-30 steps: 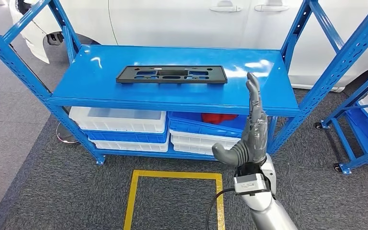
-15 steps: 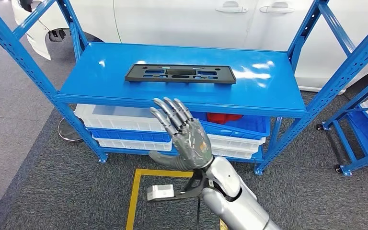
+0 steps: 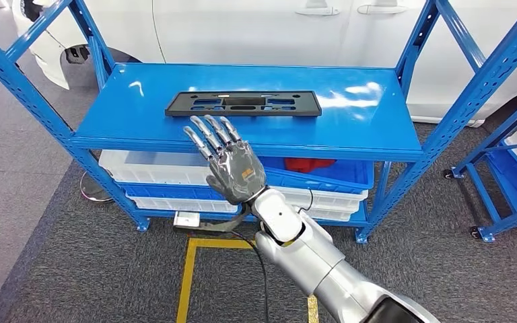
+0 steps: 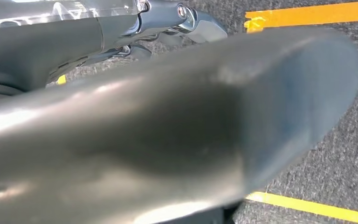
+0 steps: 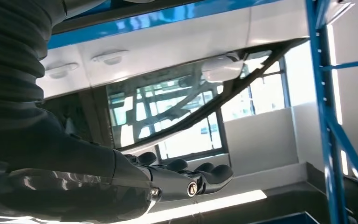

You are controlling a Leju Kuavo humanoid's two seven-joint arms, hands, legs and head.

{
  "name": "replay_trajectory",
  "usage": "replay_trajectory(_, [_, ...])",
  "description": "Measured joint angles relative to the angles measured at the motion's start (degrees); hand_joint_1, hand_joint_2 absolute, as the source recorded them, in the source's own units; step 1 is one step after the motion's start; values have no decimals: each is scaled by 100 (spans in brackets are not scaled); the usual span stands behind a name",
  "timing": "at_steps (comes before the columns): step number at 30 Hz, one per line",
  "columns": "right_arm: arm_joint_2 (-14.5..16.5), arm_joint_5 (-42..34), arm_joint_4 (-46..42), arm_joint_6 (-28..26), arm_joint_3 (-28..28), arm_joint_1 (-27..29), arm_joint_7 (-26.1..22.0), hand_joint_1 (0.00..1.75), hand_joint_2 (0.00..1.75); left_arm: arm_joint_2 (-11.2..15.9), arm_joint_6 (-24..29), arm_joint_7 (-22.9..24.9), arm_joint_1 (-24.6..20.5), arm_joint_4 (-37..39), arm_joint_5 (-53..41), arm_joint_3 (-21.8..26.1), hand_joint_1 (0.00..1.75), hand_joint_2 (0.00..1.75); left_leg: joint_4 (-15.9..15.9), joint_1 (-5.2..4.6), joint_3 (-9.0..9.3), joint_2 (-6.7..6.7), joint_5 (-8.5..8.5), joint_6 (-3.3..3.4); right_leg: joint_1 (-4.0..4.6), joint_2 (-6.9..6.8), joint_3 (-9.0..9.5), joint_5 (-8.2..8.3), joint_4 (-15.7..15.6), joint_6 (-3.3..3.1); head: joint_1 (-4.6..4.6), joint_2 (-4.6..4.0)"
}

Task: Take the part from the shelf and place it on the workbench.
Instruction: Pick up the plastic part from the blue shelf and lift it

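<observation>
Black slotted plastic part (image 3: 244,104) laid flat on blue shelf top (image 3: 141,111), right robot hand (image 3: 232,165) raised at its 6 o'clock, fingers spread, nothing held, left robot hand's (image 4: 168,135) state cannot be told

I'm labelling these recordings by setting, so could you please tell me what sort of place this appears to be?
Probably a car workshop or assembly area: a white car body stands behind blue steel shelving holding a flat black plastic part, with stacked white and blue plastic bins below and yellow floor tape.
</observation>
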Motion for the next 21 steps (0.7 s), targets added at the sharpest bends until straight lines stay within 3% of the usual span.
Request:
replay_trajectory(2, [83, 63, 369, -19, -67, -187, 66, 0, 175, 2, 6, 3, -9, 5, -19, 0, 0, 0, -444, -21, 200, -8, 115, 70, 16, 8, -6, -1, 4, 65, 5, 0])
replay_trajectory(6, [218, 207, 1114, -19, -162, -443, 183, 0, 175, 4, 12, 7, 1, 16, -47, -1, 0, 0, -502, -22, 210, -13, 132, 236, 3, 7, -54, -80, 104, 195, 10, 1])
replay_trajectory(7, [244, 275, 1302, -17, -181, -499, 252, 0, 175, 7, 12, 7, -5, 17, -54, -1, 0, 0, -519, -13, 213, -9, 144, 274, 1, 6, -150, -212, 321, 213, 11, 1])
replay_trajectory(10, [289, 493, 1886, -33, -216, -623, 515, 0, 175, 17, 4, 7, -14, 22, -87, -6, 0, 0, -524, -33, 207, -7, 144, 331, -9, 4, -707, -729, 1487, 238, 13, 1])
replay_trajectory(11, [293, 545, 2059, -37, -224, -640, 583, 0, 175, 19, 1, 8, -9, 25, -98, -10, 0, 0, -522, -41, 209, -10, 142, 337, -10, 4, -829, -767, 1715, 238, 13, 1])
replay_trajectory(12, [298, 580, 2209, -37, -231, -654, 634, 0, 175, 19, -3, 9, -5, 27, -109, -14, 0, 0, -518, -49, 213, -14, 139, 339, -9, 4, -841, -686, 1705, 228, 13, 1])
replay_trajectory(13, [306, 605, 2337, -34, -238, -673, 673, 0, 175, 19, -7, 10, -5, 29, -120, -17, 0, 0, -511, -57, 218, -18, 133, 337, -7, 4, -740, -509, 1461, 207, 13, 1])
replay_trajectory(15, [327, 621, 2525, -33, -249, -737, 707, 0, 175, 19, -18, 11, -11, 31, -137, -28, 0, 0, -486, -83, 224, -22, 111, 317, 18, -1, -357, -110, 622, 138, 11, 1])
replay_trajectory(16, [344, 623, 2600, -35, -254, -769, 708, 0, 175, 19, -24, 11, -14, 31, -141, -36, 0, 0, -472, -96, 219, -20, 99, 300, 31, -7, -213, 3, 298, 113, 10, 1])
replay_trajectory(17, [362, 624, 2665, -40, -261, -791, 699, 0, 175, 20, -27, 11, -16, 31, -142, -43, 0, 0, -463, -104, 212, -18, 89, 277, 46, -9, -132, 48, 110, 95, 8, 1])
replay_trajectory(21, [437, 651, 2844, -64, -301, -817, 657, 0, 175, 31, -32, 12, -18, 31, -144, -57, 0, 0, -402, -82, 191, -7, 20, 150, 39, -6, -89, 70, -13, 10, 4, 1])
